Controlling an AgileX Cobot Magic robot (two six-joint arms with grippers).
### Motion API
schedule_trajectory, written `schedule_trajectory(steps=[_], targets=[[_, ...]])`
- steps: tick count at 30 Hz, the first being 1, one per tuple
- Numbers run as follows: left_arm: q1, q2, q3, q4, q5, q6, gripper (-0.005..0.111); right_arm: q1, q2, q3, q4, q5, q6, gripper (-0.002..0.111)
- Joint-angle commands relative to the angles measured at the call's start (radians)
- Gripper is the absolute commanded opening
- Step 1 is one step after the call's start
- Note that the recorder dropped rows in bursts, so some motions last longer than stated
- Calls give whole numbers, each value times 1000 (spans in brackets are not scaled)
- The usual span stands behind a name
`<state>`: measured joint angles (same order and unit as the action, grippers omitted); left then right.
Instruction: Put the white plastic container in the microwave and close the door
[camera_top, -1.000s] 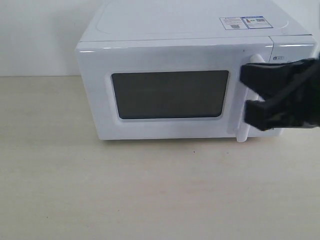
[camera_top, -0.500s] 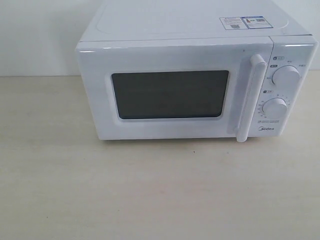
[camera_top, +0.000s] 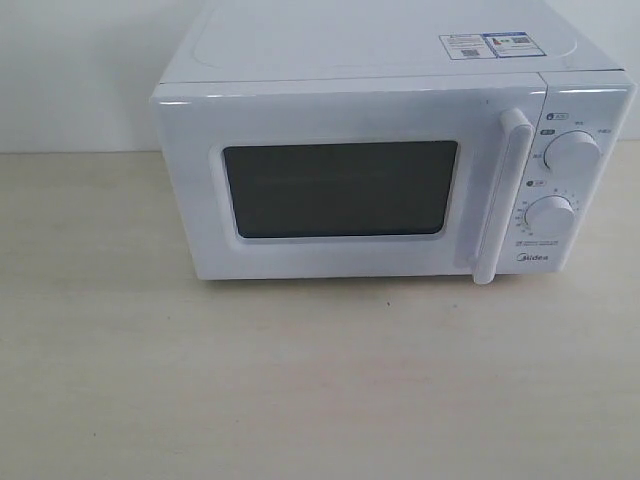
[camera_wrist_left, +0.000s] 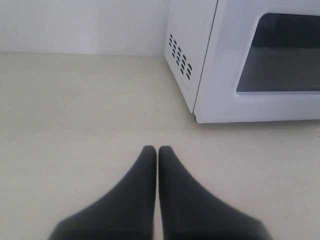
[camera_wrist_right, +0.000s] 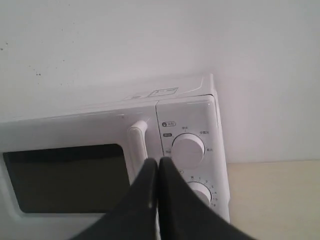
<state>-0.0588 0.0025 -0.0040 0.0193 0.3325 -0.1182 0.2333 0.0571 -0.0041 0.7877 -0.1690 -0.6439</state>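
The left fingers (camera_wrist_left: 137, 192) and right fingers (camera_wrist_right: 142, 202) are each pressed together, holding nothing (the door (camera_top: 195, 200) sits flush).

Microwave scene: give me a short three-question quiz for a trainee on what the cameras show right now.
1. True or false: the door of the microwave is shut.
2. Pick one. In the left wrist view, the left gripper is: A) wide open; B) shut with nothing in it; C) clamped on a container.
3. Fill in: the microwave's control panel carries ___ round dials.
Key: 1 true; 2 B; 3 two.
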Motion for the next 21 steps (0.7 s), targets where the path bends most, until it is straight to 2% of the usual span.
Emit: schedule_trajectory(steps=[1,4,7,16,21], targets=[[-6,-2,4,2,-10,2,4,-4,-25,4,-204,99,81,0],[-6,-2,4,2,-10,2,4,-4,-55,4,-574,224,324,0],[-6,-2,4,2,-10,2,4,-4,-57,4,-749,321,482,0],[-6,-2,4,2,-10,2,4,-4,-57,4,-749,387,580,0],[-6,-2,4,2,-12,2,4,-4,-57,4,-749,508,597,0]])
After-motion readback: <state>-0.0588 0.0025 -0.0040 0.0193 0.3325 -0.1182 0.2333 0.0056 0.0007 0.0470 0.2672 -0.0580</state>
